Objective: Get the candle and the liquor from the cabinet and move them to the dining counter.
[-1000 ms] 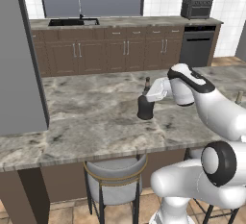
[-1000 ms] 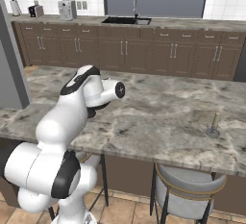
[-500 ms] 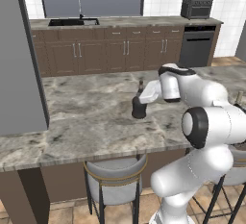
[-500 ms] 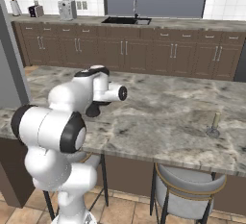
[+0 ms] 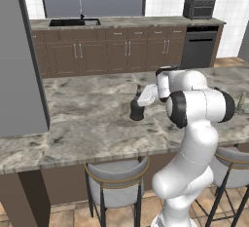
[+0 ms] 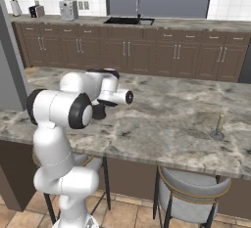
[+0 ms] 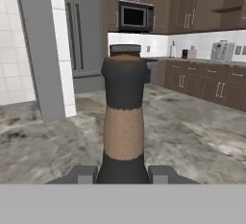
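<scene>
We see our pincer (image 5: 140, 96) closed on the neck of the liquor (image 5: 137, 109), a squat black bell-shaped bottle with a thin neck, a tan neck band and a dark cap. In the hand view the bottle (image 7: 124, 122) stands upright right in front of the pincer (image 7: 124, 174), its neck rising between the two grey finger tips (image 7: 81, 174), which sit against its black shoulder on either side.

From the left base view, the bottle stands upright at the pincer's tips, to its left, with its rounded base at or just above the dining counter (image 5: 82, 119), a broad slab of grey-beige veined marble on a brown base. We cannot tell whether the base is touching the marble. In the right base view the bottle (image 6: 99, 111) is mostly hidden behind our white arm; only a dark patch of it shows just beside the forearm, over the same slab (image 6: 171, 119).

The candle (image 6: 218, 126), a short pale cream taper in a small grey metal candlestick with a round flared base, stands upright on the dining counter, well apart from the pincer, out along the slab on the side away from the grey wall panel (image 5: 19, 60). In the left base view it (image 5: 239, 102) peeks out just past our arm's shoulder.

Below the pincer's edge of the slab stands a round cushioned bar stool (image 5: 116, 184) with a grey seat, tucked under the counter.
</scene>
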### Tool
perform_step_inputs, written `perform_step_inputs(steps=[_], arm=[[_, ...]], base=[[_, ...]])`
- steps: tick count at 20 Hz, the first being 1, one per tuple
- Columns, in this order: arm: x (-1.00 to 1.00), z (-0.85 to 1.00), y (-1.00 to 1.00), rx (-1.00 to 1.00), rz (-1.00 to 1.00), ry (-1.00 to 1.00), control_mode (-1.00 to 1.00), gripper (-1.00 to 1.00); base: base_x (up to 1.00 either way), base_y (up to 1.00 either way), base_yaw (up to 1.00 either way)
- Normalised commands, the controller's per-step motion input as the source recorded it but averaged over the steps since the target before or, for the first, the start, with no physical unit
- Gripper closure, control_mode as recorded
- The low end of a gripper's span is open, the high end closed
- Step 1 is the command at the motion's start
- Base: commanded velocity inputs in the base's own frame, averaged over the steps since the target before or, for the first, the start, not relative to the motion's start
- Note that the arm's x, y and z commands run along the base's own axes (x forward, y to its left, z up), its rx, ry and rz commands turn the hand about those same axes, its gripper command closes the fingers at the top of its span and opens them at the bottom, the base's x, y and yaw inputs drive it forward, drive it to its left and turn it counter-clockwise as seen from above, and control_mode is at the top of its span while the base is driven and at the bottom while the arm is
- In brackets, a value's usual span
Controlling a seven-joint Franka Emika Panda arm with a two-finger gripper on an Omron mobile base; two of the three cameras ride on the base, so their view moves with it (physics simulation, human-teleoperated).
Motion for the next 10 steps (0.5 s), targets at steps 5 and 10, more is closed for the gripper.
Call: perform_step_inputs(steps=[5, 10], arm=[[0.42, -0.53, 0.00, 0.00, 0.02, 0.00, -1.00, 1.00], [0.38, -0.53, 0.00, 0.00, 0.00, 0.00, -1.00, 1.00]], base=[[0.00, 0.00, 0.00], [0.00, 0.00, 0.00]])
